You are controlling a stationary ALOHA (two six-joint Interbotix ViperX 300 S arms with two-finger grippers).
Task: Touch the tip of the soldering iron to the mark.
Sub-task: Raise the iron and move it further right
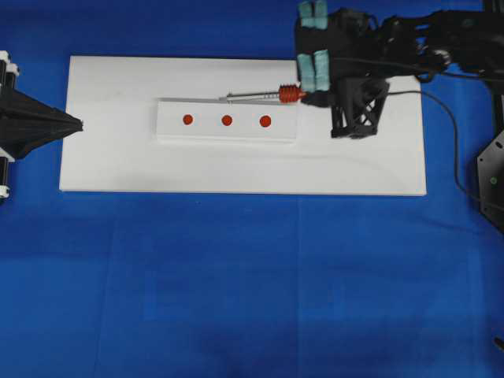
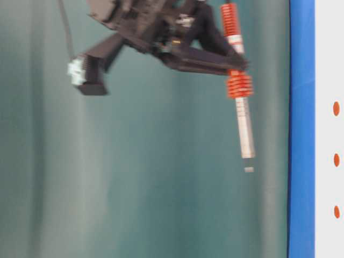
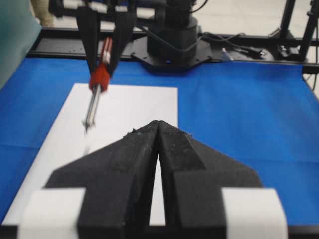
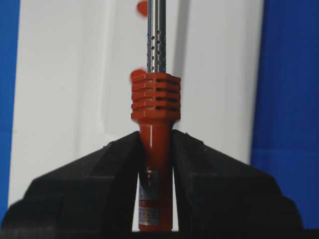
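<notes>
Closest to the lens in the right wrist view, two black fingers (image 4: 209, 184) of the right gripper (image 4: 155, 164) are clamped on the red-orange handle of the soldering iron (image 4: 155, 107), just below its ribbed collar. The perforated metal shaft runs straight up and out of that view, so the tip is cut off there. From overhead, the iron (image 1: 264, 95) lies roughly level, pointing left, with the tip (image 1: 229, 98) above the far edge of a raised white strip (image 1: 228, 132). The table-level view shows the iron in the air, apart from the surface. Three red marks sit in a row on the strip: left (image 1: 187, 120), middle (image 1: 227, 120) and right (image 1: 265, 121). The tip is near the middle mark but beyond it, not touching. The strip rests on a larger white board (image 1: 354, 169), which lies on a blue cloth (image 1: 252, 283). A black cord (image 1: 453, 134) curves away from the right gripper (image 1: 315, 93) toward the right edge. At the board's left edge, the left gripper (image 1: 77, 124) rests with its jaws pressed together, holding nothing; its wrist view shows both black fingers (image 3: 127, 164) meeting at a point.
</notes>
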